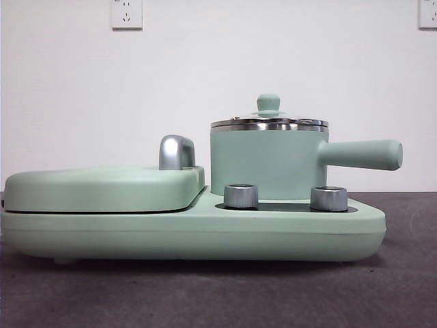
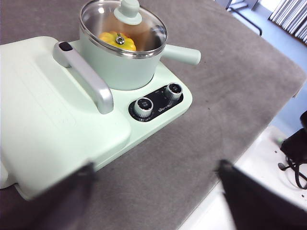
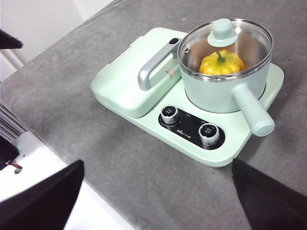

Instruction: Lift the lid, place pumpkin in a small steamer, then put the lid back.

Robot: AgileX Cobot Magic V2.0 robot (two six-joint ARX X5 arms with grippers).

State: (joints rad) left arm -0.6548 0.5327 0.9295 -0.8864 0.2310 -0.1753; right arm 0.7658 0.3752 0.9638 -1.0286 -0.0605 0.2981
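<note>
- Mint-green and chrome, the steamer (image 3: 218, 88) sits on the cooker base (image 3: 230, 151), its straight handle (image 3: 252, 111) pointing away from the flat cover (image 3: 127, 84); that leaves the pot's top free to reach from above.
- Seated squarely on the pot's rim, the lid (image 3: 221, 33) is closed, knob upright at the centre. In the front view its chrome edge (image 1: 269, 124) lies level, so it looks fully settled, not tilted.
- Under the glass the pumpkin (image 3: 221, 62) rests upright inside the pot, green stem up. The left wrist view shows it through the lid too (image 2: 116, 40).
- By this layout, the task looks finished: pumpkin in, lid back on.
- Left gripper (image 2: 153, 191) hangs well back from the cooker, above the table's near edge, jaws spread wide and holding nothing.
- Right gripper (image 3: 156, 191) likewise hovers well apart from the pot, jaws wide and empty.
- Neither arm shows in the front view; both seem parked clear so nothing can knock the lid.
- Two chrome dials (image 1: 241, 195) stand in front of the pot, untouched.
</note>
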